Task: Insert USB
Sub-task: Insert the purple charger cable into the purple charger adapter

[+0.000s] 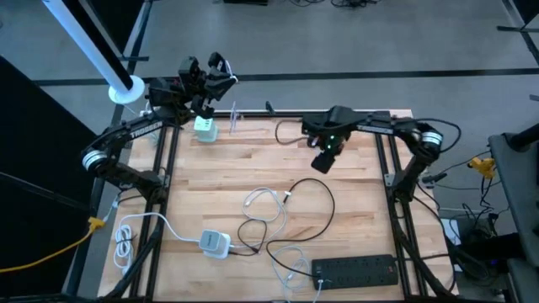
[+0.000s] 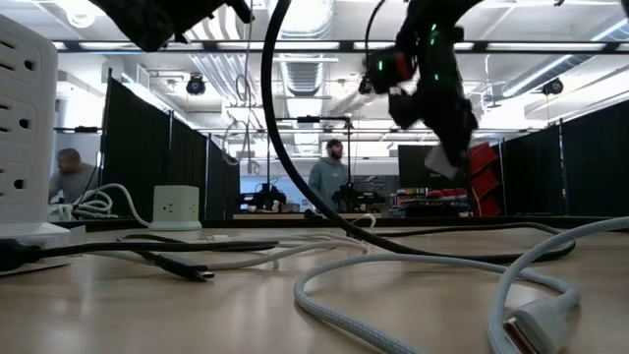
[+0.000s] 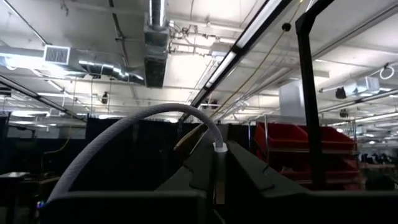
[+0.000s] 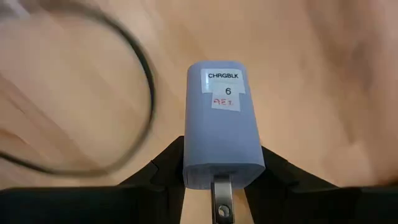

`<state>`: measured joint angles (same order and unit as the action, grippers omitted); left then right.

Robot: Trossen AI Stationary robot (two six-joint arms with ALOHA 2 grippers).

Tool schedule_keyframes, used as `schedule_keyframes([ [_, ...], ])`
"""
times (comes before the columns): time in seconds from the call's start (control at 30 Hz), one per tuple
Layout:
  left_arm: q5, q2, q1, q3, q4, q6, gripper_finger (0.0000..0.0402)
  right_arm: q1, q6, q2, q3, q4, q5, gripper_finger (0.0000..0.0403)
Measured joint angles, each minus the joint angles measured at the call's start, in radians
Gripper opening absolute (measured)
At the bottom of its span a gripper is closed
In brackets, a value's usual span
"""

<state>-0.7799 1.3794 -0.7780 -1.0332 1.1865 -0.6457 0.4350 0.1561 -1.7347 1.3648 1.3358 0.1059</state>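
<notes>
My right gripper [image 4: 222, 186] hangs above the middle of the wooden counter [image 1: 354, 223], toward its far edge, and its fingers [image 4: 163, 163] are clamped on a pale blue charger block [image 4: 222, 127]. The block carries a label reading CHRGBLK with a 6 beneath it, and a metal prong of it shows between my fingers at the wrist camera's edge. In the low view the same block [image 2: 439, 159] appears as a light shape held well clear of the counter surface.

My left gripper [image 3: 214, 180] is raised at the far left corner of the counter, tilted up toward the ceiling. Its fingers [image 3: 249, 171] are closed on the white plug end [image 3: 219, 148] of a grey braided cable [image 3: 118, 134], which arcs up and away from the gripper. From above, that gripper [image 1: 205, 80] sits just beyond a small white cube adapter [image 1: 205, 128] standing near the counter's far edge.

A black cable [image 1: 316, 206] loops across the middle of the counter beneath my right arm. Nearer the front lie a white cable [image 1: 263, 206] in a loose coil, a white power adapter [image 1: 215, 242] and a black power strip [image 1: 354, 269]. Two people stand in the room beyond the counter.
</notes>
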Motion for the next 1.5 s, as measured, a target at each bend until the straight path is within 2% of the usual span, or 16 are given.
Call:
schedule_keyframes([
  [0.13,-0.002,-0.034,0.001,0.001,-0.071,0.058,0.0018,0.001,-0.04,-0.105,-0.001,0.116,-0.001,0.0115],
  [0.3,-0.019,-0.056,0.001,0.003,-0.127,0.09,0.0018,-0.001,-0.115,-0.205,-0.007,0.118,0.003,0.0115],
  [0.43,-0.019,-0.067,0.002,0.003,-0.13,0.091,0.0018,0.0,-0.186,-0.249,-0.007,0.108,0.0,0.0115],
  [0.67,-0.019,-0.069,0.003,0.004,-0.131,0.091,0.0018,0.002,-0.196,-0.28,-0.008,0.077,-0.002,0.0115],
  [0.7,-0.019,-0.068,0.003,0.005,-0.13,0.091,0.0018,0.002,-0.196,-0.279,-0.008,0.068,-0.002,0.0121],
  [0.77,-0.019,-0.065,0.003,0.01,-0.131,0.097,0.0018,0.002,-0.189,-0.274,-0.008,0.063,-0.002,0.0159],
  [0.93,-0.015,-0.048,0.003,0.022,-0.133,0.118,0.0018,0.002,-0.19,-0.247,-0.008,0.061,-0.004,0.0262],
  [1.07,-0.005,-0.023,0.004,0.036,-0.133,0.144,0.0018,0.002,-0.171,-0.234,-0.006,0.06,-0.029,0.0296],
  [1.17,-0.004,-0.001,0.005,0.065,-0.132,0.187,0.0018,0.002,-0.155,-0.195,0.003,0.073,-0.029,0.0298],
  [1.33,0.019,0.056,0.019,0.16,-0.073,0.233,0.0018,0.002,-0.15,-0.059,0.02,0.041,-0.027,0.0275],
  [1.5,0.039,0.175,0.085,0.223,0.041,0.244,0.0018,-0.007,-0.129,0.123,0.021,-0.162,0.012,0.025],
])
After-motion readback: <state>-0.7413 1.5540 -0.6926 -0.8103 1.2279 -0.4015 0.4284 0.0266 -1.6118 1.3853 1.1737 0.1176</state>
